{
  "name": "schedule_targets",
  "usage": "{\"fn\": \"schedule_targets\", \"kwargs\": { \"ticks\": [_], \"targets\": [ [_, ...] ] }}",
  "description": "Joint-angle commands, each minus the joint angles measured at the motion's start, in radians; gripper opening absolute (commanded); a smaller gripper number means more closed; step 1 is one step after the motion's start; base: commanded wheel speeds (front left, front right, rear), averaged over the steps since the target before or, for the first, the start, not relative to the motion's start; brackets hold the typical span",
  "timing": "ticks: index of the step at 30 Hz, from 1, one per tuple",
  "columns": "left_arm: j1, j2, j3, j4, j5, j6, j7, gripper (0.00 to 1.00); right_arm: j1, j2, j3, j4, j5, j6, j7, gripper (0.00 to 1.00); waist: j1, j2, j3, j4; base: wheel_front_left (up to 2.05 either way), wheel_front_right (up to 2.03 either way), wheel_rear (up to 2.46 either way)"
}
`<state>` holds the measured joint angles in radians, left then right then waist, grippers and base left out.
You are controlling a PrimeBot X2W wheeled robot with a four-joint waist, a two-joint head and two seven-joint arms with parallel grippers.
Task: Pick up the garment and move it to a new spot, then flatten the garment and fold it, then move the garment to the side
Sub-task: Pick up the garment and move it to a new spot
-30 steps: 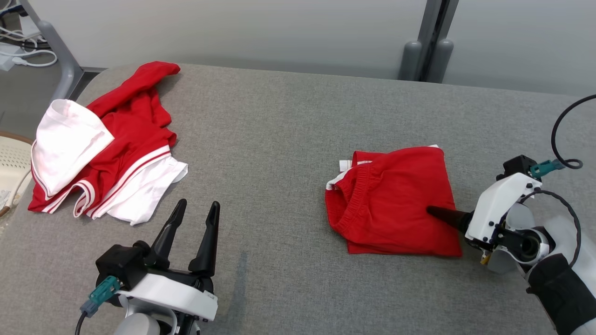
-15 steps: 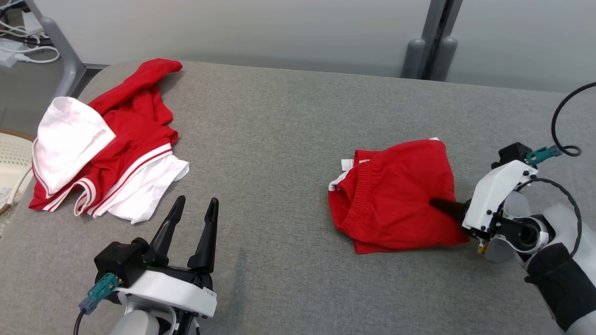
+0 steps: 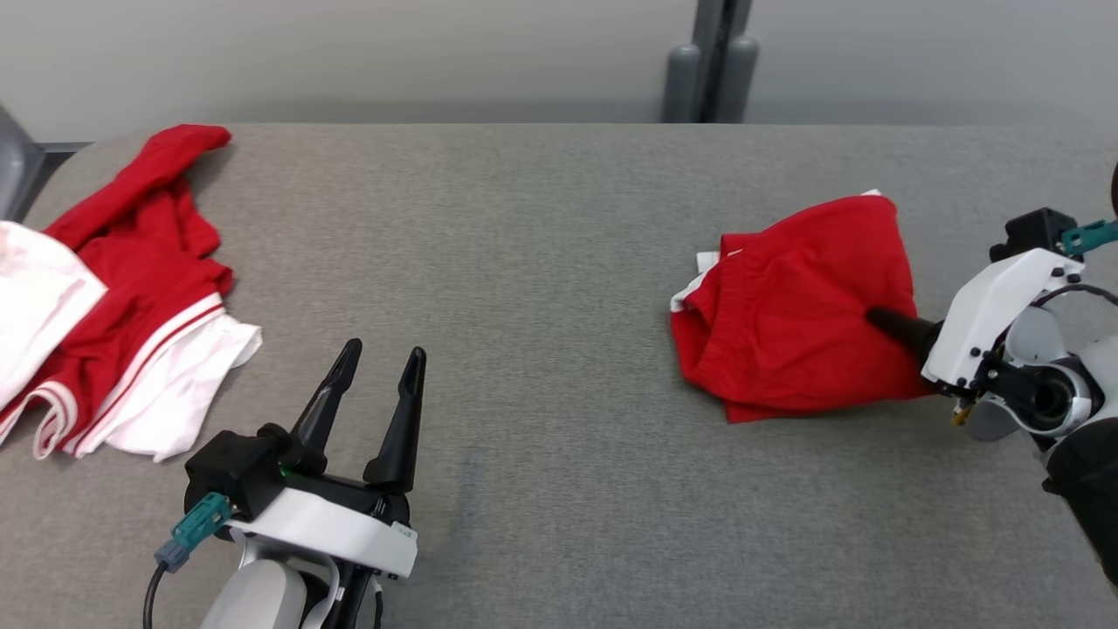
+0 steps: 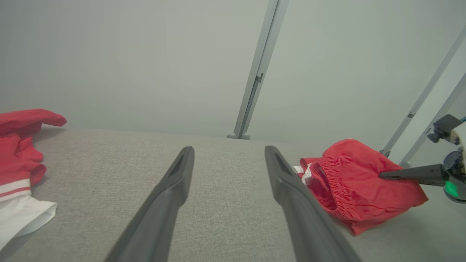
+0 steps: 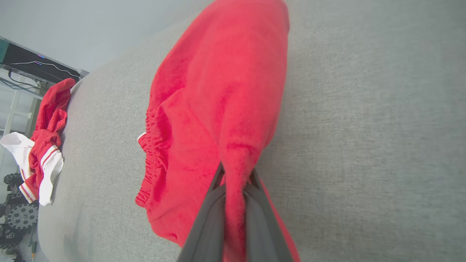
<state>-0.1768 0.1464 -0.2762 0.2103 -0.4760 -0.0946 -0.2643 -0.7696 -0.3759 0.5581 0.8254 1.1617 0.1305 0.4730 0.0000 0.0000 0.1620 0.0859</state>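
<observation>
The red shorts lie on the right part of the grey table as a compact, doubled-over packet, elastic waistband facing the table's middle. Their right edge is bunched up into the right gripper, whose two fingers are closed tight on a ridge of the red cloth; the rest of the packet appears to rest on the table. Judging by that shape, the flattening and folding look done and the last step, taking the shorts to the side, is in hand; setting them down and letting go remain. The left gripper hovers over bare table near the front, fingers spread and holding nothing. At the far left lies a loose heap of red and white clothes. Count: one folded pair of shorts, one heap whose pieces I cannot separate, two grippers, one table.
</observation>
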Motion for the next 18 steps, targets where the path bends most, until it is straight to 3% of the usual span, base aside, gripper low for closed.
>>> {"fn": "schedule_targets", "kwargs": {
  "ticks": [1, 10, 18],
  "targets": [
    [-0.019, 0.006, -0.003, -0.002, 0.006, -0.003, -0.001, 1.0, -0.016, -0.012, 0.002, 0.002, -0.009, 0.001, -0.01, 0.0, 0.0, 0.0, 0.018, -0.034, 0.0, 0.0, 0.0],
    [-0.071, 0.015, -0.038, -0.023, 0.02, -0.011, 0.012, 1.0, -0.107, -0.06, 0.01, 0.009, -0.027, 0.001, -0.056, 0.0, 0.0, 0.0, 0.092, -0.128, 0.0, 0.0, 0.0],
    [-0.12, 0.038, -0.052, -0.052, 0.033, -0.015, 0.036, 1.0, -0.231, -0.108, 0.044, 0.021, -0.08, 0.001, -0.089, 0.0, 0.0, 0.0, 0.19, -0.166, 0.0, 0.0, 0.0]
  ]
}}
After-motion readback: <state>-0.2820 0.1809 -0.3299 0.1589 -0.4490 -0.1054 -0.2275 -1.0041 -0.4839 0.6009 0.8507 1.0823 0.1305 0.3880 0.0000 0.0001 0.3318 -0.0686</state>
